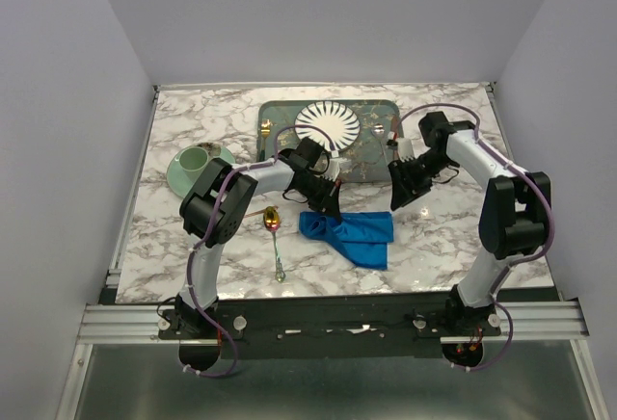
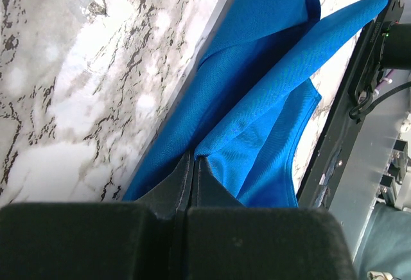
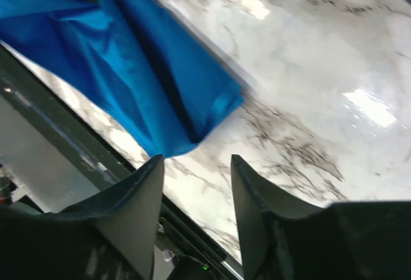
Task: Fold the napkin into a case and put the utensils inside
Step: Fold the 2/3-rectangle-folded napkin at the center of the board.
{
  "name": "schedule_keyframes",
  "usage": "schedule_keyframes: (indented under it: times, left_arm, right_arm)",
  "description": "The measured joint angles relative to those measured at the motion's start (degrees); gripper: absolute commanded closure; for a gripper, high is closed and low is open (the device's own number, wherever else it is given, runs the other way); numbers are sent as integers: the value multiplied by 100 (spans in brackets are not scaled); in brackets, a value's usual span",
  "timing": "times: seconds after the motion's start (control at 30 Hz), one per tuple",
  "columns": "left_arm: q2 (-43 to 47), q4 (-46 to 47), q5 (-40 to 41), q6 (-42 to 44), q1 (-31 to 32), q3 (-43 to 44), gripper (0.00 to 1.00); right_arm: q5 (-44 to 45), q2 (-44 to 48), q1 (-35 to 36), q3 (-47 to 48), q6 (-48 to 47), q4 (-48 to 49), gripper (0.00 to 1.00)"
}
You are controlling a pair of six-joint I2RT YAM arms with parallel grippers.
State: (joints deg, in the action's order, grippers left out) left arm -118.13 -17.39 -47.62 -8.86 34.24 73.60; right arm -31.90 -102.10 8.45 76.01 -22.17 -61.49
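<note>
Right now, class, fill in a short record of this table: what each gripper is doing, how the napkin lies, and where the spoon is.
Left gripper: shut, pinching a fold of the napkin
Right gripper: open, holding nothing, beside a napkin corner
Napkin: blue, rumpled, partly folded on the marble table, not yet a case
Spoon: on the table, left of the napkin, apart from it
Tray: far side, striped plate on it

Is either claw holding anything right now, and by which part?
The left claw is shut on the blue napkin, pinching a fold at its edge. The right claw is open, holding nothing.
</note>
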Motion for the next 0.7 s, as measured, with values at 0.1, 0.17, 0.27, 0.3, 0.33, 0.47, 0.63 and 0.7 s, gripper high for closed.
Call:
schedule_keyframes:
  times: [0.1,0.17,0.27,0.3,0.33,0.47,0.63,0.7]
  left_arm:
    - [0,-7,-2,20,0,4,100]
    - [-2,-13,-2,39,0,9,100]
    - [-2,-26,-2,57,0,13,100]
    - [-2,-26,-2,63,0,13,100]
    - [-2,-26,-2,66,0,13,100]
    - [-2,-26,-4,70,0,13,100]
    - [-2,-24,-9,70,0,13,100]
    - [-2,-24,-15,68,0,13,100]
  right_arm:
    - [-299,0,59,66,-17,-70,43]
    - [-426,-2,92,70,-20,-85,43]
    - [-560,-61,162,76,-35,-94,43]
    - [-601,-96,201,76,-42,-94,42]
    - [-627,-138,232,76,-50,-94,42]
    - [-651,-267,398,74,-129,-92,42]
    - [-647,-389,581,15,-251,-68,50]
    - [-640,-455,636,-39,-343,-63,55]
